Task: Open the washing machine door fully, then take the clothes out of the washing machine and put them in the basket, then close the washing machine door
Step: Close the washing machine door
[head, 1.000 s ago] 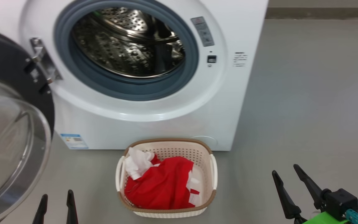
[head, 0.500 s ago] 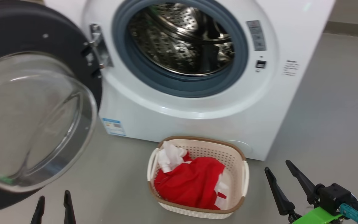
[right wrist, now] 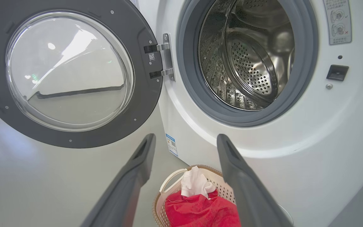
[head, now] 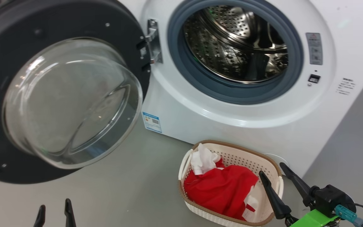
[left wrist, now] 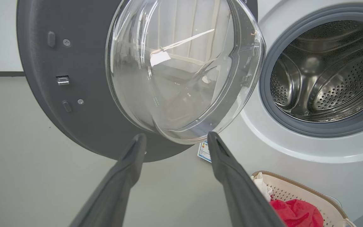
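door: washing machine door [head: 71,101] stands wide open, left of the opening. It hangs on a metal hinge [head: 152,41] at its right edge. Wide dark ring around a bulging clear glass bowl, inner face toward the robot, room reflections on the glass.
machine: washing machine [head: 232,126] is a white front-loader. Perforated steel drum [head: 235,44] is lit and shiny, with a grey gasket [head: 247,94] ringing the opening. Small blue label [head: 152,122] sits low on the front, left side.
basket: basket [head: 241,156] sits on the floor [head: 121,189] just in front of the machine, below the opening. Cream perforated walls, brown rim, white side handles [right wrist: 170,179].
clothes: clothes [head: 222,189] are in the basket. Bright red fabric heaped up, white trim at the right side, and a crumpled white piece [head: 202,162] on top at the back-left corner.
left claw: left claw [head: 54,204] is low at the left of the head view, fingers apart, nothing between them. In the left wrist view its tips sit under the door glass.
right claw: right claw [head: 272,168] has its fingers spread and empty. Its tips overlap the basket's right end in the head view; cannot tell whether they touch it.
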Robot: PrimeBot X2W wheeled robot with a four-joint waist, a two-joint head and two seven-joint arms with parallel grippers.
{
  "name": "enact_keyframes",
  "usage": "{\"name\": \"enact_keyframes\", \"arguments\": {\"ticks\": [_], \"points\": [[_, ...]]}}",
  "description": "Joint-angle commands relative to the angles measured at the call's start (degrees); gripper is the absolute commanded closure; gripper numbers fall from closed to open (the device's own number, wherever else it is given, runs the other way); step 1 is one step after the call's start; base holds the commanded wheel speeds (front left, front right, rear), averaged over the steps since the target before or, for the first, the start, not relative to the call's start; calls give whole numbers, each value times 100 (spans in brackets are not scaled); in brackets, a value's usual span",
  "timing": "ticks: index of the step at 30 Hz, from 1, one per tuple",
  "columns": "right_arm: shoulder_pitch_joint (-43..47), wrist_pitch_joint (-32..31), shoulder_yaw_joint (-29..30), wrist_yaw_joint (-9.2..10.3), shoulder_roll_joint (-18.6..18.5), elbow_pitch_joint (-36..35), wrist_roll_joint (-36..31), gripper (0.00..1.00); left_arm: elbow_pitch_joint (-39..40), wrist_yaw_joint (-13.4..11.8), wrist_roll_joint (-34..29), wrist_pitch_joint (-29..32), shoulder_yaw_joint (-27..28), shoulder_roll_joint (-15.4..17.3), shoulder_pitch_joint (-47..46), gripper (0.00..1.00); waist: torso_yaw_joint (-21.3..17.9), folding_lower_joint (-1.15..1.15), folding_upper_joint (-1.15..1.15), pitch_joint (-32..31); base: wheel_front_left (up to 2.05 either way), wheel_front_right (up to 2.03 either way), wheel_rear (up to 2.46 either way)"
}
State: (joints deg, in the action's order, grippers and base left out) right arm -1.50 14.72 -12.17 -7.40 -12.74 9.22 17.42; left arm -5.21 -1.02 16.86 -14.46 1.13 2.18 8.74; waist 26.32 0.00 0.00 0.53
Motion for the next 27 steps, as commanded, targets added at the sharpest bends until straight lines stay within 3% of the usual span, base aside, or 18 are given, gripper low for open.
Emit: {"name": "enact_keyframes", "arguments": {"ticks": [1,22,23,24,25,26,27], "points": [[-258,28,-128,-9,-71,-105,40,0,130,-67,43,-54,150,70,-60,0,200,0,0,-42,0,0,0],[-389,28,-297,-9,-86,-41,66,0,271,-162,208,-54,132,70,-1,0,266,0,0,12,0,0,0],[-387,28,-296,-9,-83,-42,66,0,315,-155,285,-54,152,70,-18,11,268,0,0,11,0,0,0],[-384,28,-296,-9,-79,-43,66,0,376,-142,377,-54,181,70,-38,55,270,0,0,13,0,0,0],[-382,28,-295,-9,-77,-43,65,0,451,-124,476,-54,225,70,-64,91,273,0,0,15,0,0,0],[-380,28,-293,-9,-74,-44,64,0,540,-103,532,-54,284,70,-97,100,276,0,0,15,0,0,0],[-379,28,-291,-9,-72,-45,63,0,639,-69,555,-54,355,70,-137,100,278,0,0,18,0,0,0]]}}
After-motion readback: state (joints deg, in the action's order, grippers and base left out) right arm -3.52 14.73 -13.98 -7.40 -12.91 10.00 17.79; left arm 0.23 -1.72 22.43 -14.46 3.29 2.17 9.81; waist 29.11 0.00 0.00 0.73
